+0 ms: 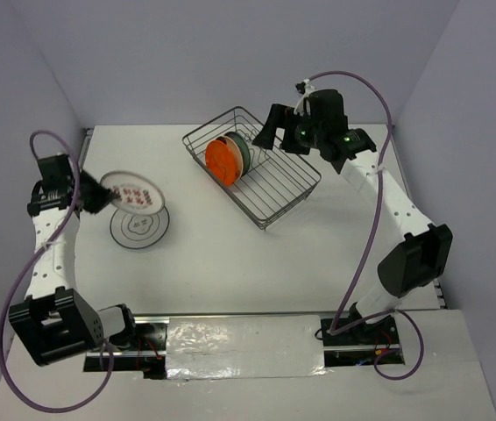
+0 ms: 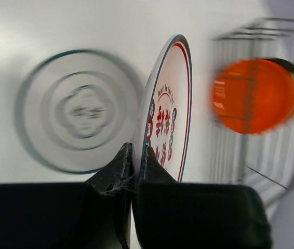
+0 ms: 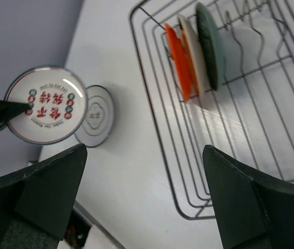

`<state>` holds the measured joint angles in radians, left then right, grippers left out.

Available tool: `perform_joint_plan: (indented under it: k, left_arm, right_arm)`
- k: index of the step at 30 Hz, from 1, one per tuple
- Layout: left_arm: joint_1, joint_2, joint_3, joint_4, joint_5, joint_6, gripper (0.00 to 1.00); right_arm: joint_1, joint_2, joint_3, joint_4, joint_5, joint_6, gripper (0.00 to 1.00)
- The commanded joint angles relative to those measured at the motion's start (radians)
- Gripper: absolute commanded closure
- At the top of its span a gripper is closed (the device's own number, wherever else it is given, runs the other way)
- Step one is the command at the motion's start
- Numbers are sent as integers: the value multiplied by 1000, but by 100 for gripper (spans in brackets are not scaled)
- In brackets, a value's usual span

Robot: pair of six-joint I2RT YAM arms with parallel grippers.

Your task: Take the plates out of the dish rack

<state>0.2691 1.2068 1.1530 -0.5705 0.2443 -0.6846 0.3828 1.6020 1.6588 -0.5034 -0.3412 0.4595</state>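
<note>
Over on the left side of the table (image 1: 230, 263), the left gripper (image 2: 135, 155) is pinched tight on the rim of the white plate with red figures (image 2: 168, 114). It holds that plate on a tilt, off the surface and just above the pale ring-patterned plate (image 1: 140, 226) that lies flat there. So this looks like the set-down step: one plate out and resting, a second about to join it. To finish, the arm would need to level the held plate, bring it down onto the flat one, and only then let go. Released at this angle, it could slide or clatter off the edge. At the far right, the right gripper (image 3: 143, 153) hangs above the dish rack (image 1: 279, 180) with its fingers spread wide and nothing between them. Three plates stand on edge in the slots at the rack's far end, the orange-backed plate (image 3: 177, 59), the grey-green plate (image 3: 209, 44) and, between them, a cream plate. That hand's likely next job is to drop in square over one rim, with the fingers straddling the edge without nudging the neighbouring plate.
</note>
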Motion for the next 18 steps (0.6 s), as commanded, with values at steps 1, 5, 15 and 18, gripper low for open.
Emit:
perform_joint_plan:
  k: [1, 5, 15, 18]
  left_arm:
    - [108, -26, -120, -83, -48, -38, 100]
    - [154, -18, -260, 62, 16, -52, 95]
    - [167, 59, -348, 81, -13, -38, 15]
    - [165, 153, -308, 18, -69, -26, 1]
  right_arm:
    - [5, -53, 2, -55, 130, -85, 0]
    - [5, -50, -13, -63, 125, -114, 0]
    - [27, 15, -5, -107, 134, -229, 0]
    - [41, 85, 68, -184, 166, -268, 0]
